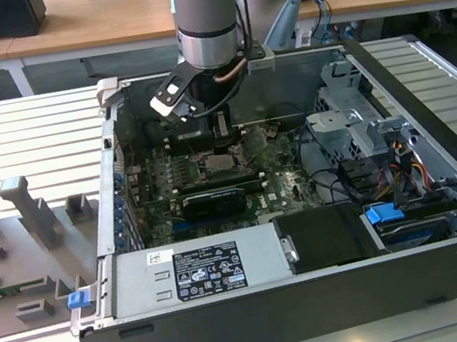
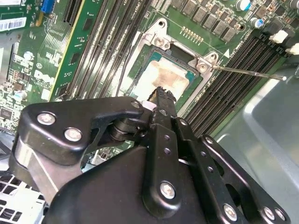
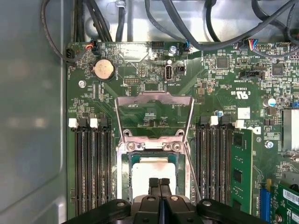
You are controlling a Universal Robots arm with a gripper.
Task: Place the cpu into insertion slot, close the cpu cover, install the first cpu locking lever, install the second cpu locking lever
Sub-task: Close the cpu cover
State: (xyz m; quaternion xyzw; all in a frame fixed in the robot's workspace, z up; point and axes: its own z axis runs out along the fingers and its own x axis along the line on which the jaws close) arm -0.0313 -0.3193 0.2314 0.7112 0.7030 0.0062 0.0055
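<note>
The cpu lies flat in the insertion slot, its pale face showing in both wrist views. My gripper hangs just above the chip's near edge, shut, with nothing visible between its fingertips. The cpu cover is swung open, its silver frame leaning back from the hinge at the socket's far edge. A thin wire locking lever sticks out unlatched beside the socket. In the exterior view my gripper is inside the open computer case, over the socket.
Long black memory slots flank the socket on both sides. Black cables hang along the case wall. The power supply and drive cage crowd the case; a grey fixture stands on the exterior view's left.
</note>
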